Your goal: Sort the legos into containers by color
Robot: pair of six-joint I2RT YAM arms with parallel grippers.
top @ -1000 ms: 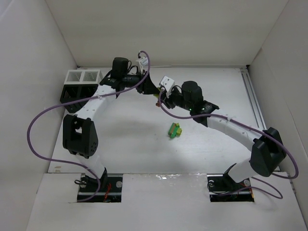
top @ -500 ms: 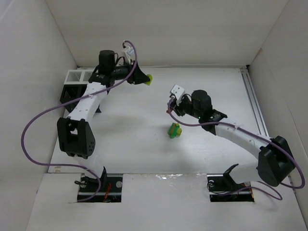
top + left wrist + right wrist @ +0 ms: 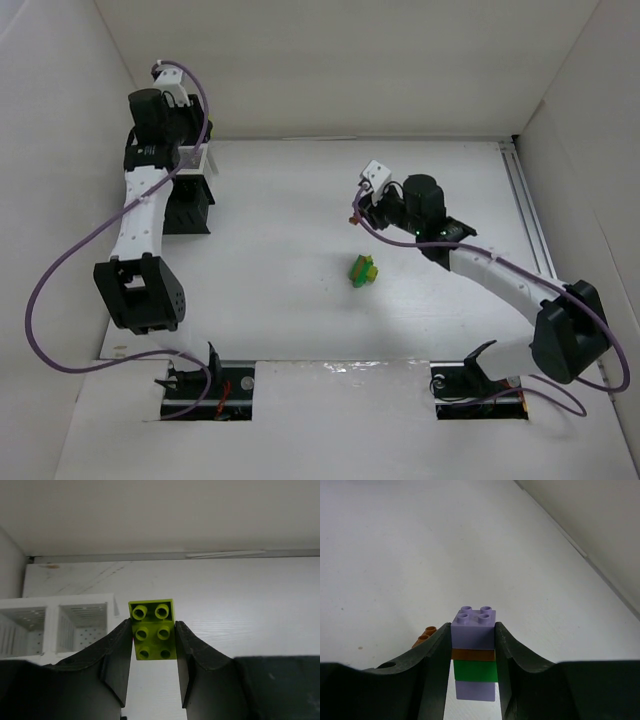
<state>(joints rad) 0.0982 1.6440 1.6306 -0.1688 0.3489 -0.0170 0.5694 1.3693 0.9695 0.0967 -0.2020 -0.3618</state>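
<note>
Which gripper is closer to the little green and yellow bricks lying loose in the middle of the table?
Right. The right gripper hangs just beyond the bricks, on their far side. The left gripper is far off to the left, by the bins in the back corner.

**White bench, bins and bricks**

The bench is white. Black bins with white bins behind them stand at its far left corner. Near the middle lies a small clump of green and yellow-green bricks.

A white bench sits boxed in by plain white walls; a metal rail lines the bench's right edge.
</note>
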